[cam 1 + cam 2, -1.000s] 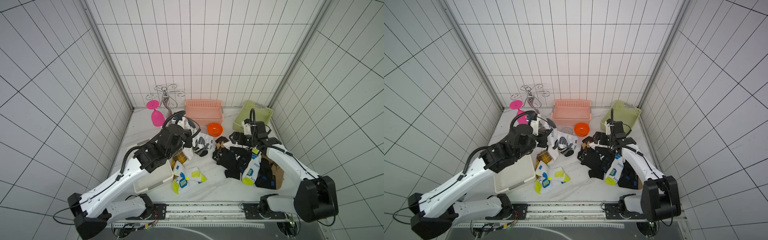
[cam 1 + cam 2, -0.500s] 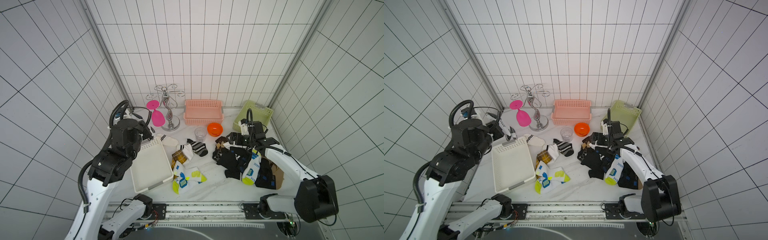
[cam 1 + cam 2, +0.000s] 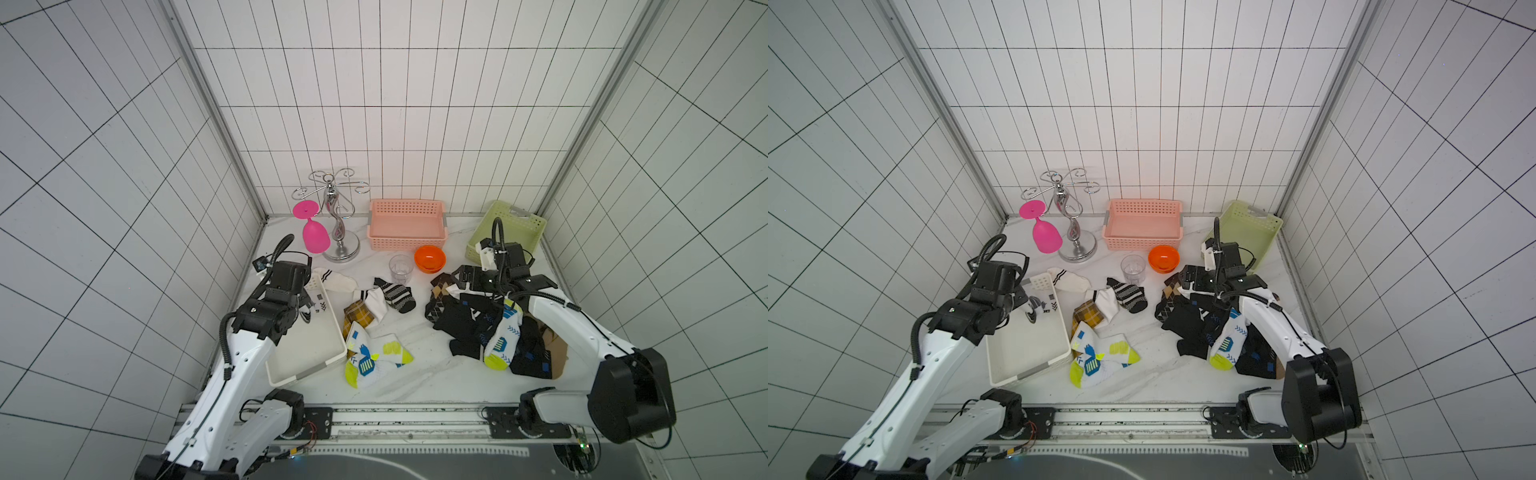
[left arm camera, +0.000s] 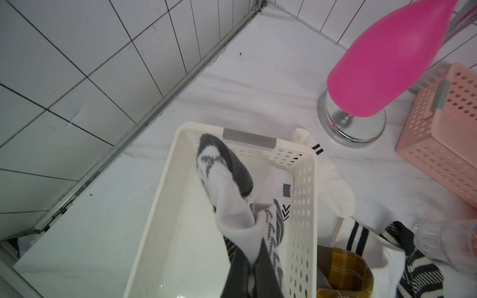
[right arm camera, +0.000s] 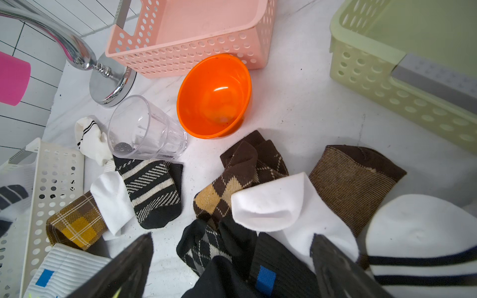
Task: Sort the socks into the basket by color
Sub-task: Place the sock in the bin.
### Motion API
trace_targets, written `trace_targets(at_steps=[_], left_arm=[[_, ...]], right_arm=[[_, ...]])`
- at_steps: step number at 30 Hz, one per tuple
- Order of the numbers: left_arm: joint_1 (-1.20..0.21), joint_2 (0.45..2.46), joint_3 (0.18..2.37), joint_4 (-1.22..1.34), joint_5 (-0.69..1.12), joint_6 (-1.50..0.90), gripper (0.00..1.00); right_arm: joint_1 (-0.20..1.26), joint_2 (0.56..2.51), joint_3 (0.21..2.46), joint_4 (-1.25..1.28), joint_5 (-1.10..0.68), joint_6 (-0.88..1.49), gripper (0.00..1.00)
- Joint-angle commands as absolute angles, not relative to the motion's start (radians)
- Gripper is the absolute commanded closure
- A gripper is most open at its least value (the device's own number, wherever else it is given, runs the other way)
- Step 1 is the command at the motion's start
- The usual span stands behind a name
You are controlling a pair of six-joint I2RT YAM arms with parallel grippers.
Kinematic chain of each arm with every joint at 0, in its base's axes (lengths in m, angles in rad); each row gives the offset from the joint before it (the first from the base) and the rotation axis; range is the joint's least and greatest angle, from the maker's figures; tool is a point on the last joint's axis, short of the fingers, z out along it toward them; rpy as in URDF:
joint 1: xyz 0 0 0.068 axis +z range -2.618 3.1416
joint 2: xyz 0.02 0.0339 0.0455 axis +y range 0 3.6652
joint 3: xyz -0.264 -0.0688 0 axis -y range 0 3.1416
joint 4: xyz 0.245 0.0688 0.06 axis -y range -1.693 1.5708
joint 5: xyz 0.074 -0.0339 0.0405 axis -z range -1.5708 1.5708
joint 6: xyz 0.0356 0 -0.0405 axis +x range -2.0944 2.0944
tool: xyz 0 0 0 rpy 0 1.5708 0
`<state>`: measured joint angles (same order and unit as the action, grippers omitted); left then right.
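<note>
Currently the left gripper [image 4: 251, 255] is seen clamped shut on a white sock with grey marks [image 4: 224, 185]. The sock is hung inside the white basket [image 4: 304, 196], near its perforated end wall. Whether the toe touches the basket floor cannot be told. In both top views this basket [image 3: 311, 345] [image 3: 1030, 349] is placed at lower left of centre, and the left gripper [image 3: 306, 309] [image 3: 1026, 309] is held over its upper end.

The right gripper [image 5: 232, 236] is shown with jaws spread wide, poised over a pile of black socks [image 5: 278, 268] right of centre [image 3: 461, 328]. A plain white sock [image 5: 281, 206] and brown argyle socks [image 5: 232, 185] are mixed into that pile. Contact with the fabric cannot be judged.

Loose on the marble table [image 3: 419, 374], between the white basket and the pile, these are noted:
- white socks with blue and neon-yellow marks [image 3: 370, 359], low centre
- a brown plaid sock [image 3: 357, 316], just above them
- a black striped sock [image 3: 397, 293], just below the clear cup [image 3: 401, 266]
- a cream sock with black stripes [image 3: 336, 282], touching the white basket's upper corner

Another neon-marked white sock [image 3: 503, 336] is draped on the dark pile.

At upper centre a pink basket [image 3: 407, 204] is set, and at upper right a green basket [image 3: 511, 230]. An orange bowl [image 3: 430, 257] is located between them, slightly lower. A chrome rack [image 3: 340, 237] with a pink glass [image 3: 316, 237] hung upside down is placed at upper left.
</note>
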<state>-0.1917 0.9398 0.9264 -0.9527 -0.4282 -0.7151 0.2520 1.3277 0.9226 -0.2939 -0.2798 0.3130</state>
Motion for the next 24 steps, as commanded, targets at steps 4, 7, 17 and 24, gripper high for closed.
trace_targets(at_steps=[4,7,17,24], left_arm=[[-0.158,0.939,0.812,-0.779,-0.377,-0.805,1.0],[-0.156,0.986,0.805,-0.774,-0.369,-0.804,0.93],[-0.159,1.012,0.856,-0.828,-0.323,-0.79,0.3],[-0.164,0.959,0.817,-0.778,-0.272,-0.785,0.31]], right_arm=[[0.265,1.347,0.946,-0.286,-0.291,0.298,0.03],[0.265,1.359,0.947,-0.285,-0.299,0.3,0.03],[0.267,1.377,0.948,-0.282,-0.304,0.3,0.03],[0.269,1.394,0.952,-0.278,-0.309,0.303,0.03]])
